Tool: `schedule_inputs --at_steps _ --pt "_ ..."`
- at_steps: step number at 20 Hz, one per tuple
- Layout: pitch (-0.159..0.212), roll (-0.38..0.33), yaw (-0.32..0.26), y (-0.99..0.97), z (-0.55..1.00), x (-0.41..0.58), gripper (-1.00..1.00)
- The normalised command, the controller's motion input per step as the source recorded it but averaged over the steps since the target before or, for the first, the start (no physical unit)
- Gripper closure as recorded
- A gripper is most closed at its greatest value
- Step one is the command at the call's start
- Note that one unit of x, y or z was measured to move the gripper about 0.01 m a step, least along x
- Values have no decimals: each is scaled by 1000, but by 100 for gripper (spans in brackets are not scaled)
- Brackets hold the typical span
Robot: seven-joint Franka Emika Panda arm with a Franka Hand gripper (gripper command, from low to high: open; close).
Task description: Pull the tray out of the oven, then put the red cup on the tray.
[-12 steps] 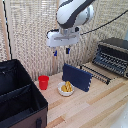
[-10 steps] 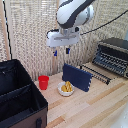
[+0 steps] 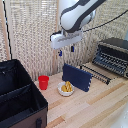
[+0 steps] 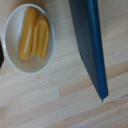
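— Two fingers [image 3: 60, 52] hang down from the gripper [image 3: 66, 51] in the exterior view, with a moderate gap between them and nothing in that gap. It hovers well above the worktop [image 3: 95, 102], touching nothing.

— What lies under it, starting from the exterior view's left?

— First a large black fabric case [image 3: 19, 97], lid open; I cannot tell what is inside. Just beside it stands the red cup [image 3: 44, 82], upright on the wood, and its inside is too small to make out. Next comes a small white bowl [image 3: 65, 89] holding yellow pieces [image 3: 67, 87]. Behind the bowl a navy blue panel [image 3: 76, 76] stands in front of a thin black wire rack [image 3: 96, 73].

— And the oven?

— At the exterior view's right, the oven [image 3: 113, 55] sits on the worktop against the woven screen [image 3: 30, 40]. Slatted metal shows at its front, which looks like the tray [image 3: 111, 63], seemingly inside the oven; the picture is too blurred for me to say more. The cup is well apart from it.

— Does the wrist view add anything?

— It shows the bowl [image 4: 28, 45] from above, with two yellow pieces [image 4: 35, 37] lying side by side, and the panel's [image 4: 90, 42] dark blue edge running beside it. The gripper's own fingers, the cup and the oven do not appear there
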Motion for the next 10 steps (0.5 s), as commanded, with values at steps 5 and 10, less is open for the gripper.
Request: schedule_inputs --at_steps 5,10 --pt "-51 -343 85 -415 0 -71 -100" --pt "-40 -328 91 -431 0 -28 -100"
